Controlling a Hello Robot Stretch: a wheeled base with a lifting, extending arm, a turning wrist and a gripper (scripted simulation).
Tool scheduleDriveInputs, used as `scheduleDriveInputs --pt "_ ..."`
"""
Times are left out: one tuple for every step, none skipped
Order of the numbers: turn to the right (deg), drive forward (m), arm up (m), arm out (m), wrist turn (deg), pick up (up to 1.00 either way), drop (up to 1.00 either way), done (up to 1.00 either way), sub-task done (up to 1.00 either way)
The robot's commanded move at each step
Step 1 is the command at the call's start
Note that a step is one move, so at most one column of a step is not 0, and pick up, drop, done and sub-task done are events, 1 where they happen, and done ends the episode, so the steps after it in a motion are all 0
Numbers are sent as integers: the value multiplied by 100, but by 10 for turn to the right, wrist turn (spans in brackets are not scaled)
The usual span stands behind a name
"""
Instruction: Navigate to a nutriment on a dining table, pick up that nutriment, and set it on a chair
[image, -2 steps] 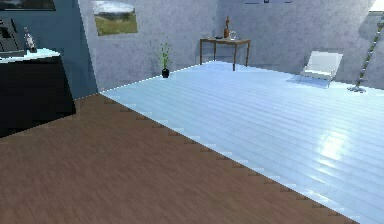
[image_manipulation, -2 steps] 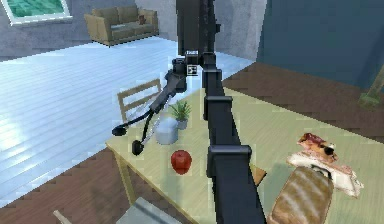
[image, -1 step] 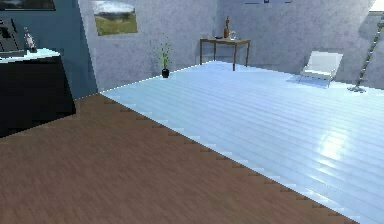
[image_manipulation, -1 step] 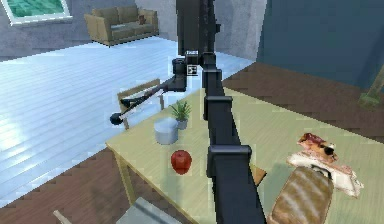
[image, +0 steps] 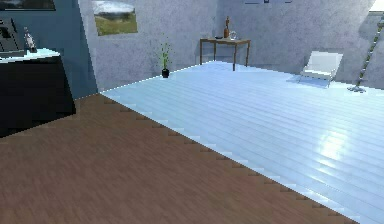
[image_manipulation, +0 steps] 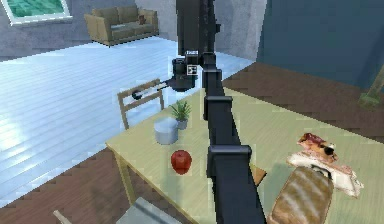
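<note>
On the dining table (image_manipulation: 285, 125) at my arm's side lies the food: a red apple (image_manipulation: 181, 160) near the table's near edge, sitting bare on the wood and in no dish. Just beyond it stands a pale, round cup (image_manipulation: 165, 132); I cannot see into it. Beside that cup a small pot (image_manipulation: 181, 124) holds a green leafy plant. Toward the arm side view's right lie a bread loaf (image_manipulation: 303, 195), directly on the tabletop, and a pale and reddish heap (image_manipulation: 322, 152) that I cannot name.

My arm (image_manipulation: 225, 140) rises across the table, and my claw (image_manipulation: 140, 95) reaches out past the table's far edge, in front of the back of a wooden chair (image_manipulation: 129, 103). Whether its fingers are spread or pressed together I cannot tell, nor whether it holds anything, since the chair stands behind it. Farther out, a sofa (image_manipulation: 121, 22) stands against the wall.

Ahead, on a pale plank floor, a dark floor pot (image: 165, 72) holds a thin green plant. A small side table (image: 225, 44) carries a few small things, and a white seat (image: 322, 67) stands near a floor lamp (image: 362, 60).
</note>
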Motion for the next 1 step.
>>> scheduleDriveInputs --pt "0 0 0 0 180 0 0 0 0"
